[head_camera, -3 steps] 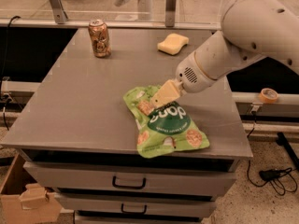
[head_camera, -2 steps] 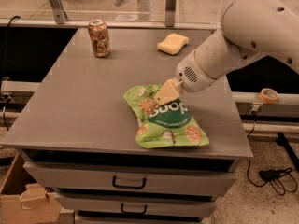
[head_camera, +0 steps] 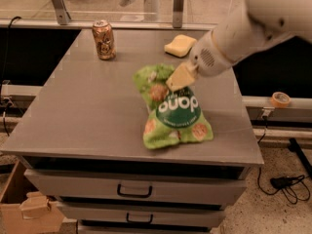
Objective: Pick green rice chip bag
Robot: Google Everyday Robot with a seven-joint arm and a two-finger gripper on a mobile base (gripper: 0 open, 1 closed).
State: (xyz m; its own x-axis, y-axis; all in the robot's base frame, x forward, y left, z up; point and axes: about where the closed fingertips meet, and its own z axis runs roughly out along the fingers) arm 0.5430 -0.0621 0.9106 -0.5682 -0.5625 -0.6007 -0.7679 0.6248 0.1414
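The green rice chip bag [head_camera: 176,112] is a bright-green crinkly pouch with a dark green circle and white lettering. It is on the grey table [head_camera: 87,111], right of centre. Its upper end is raised and its lower end is near the front edge. My gripper [head_camera: 179,78] comes in from the upper right on a white arm. Its tan fingers [head_camera: 181,75] are shut on the bag's upper part, above the dark circle. The fingers hide part of the bag.
A copper-coloured drink can [head_camera: 104,39] stands at the back left of the table. A yellow sponge [head_camera: 179,45] lies at the back, just behind my arm. Drawers [head_camera: 134,191] are under the tabletop. A cardboard box [head_camera: 29,211] sits on the floor at the lower left.
My gripper has moved up and to the right with the bag's upper end in it. The bag now stands taller and is drawn toward the back. The can and sponge have not moved.
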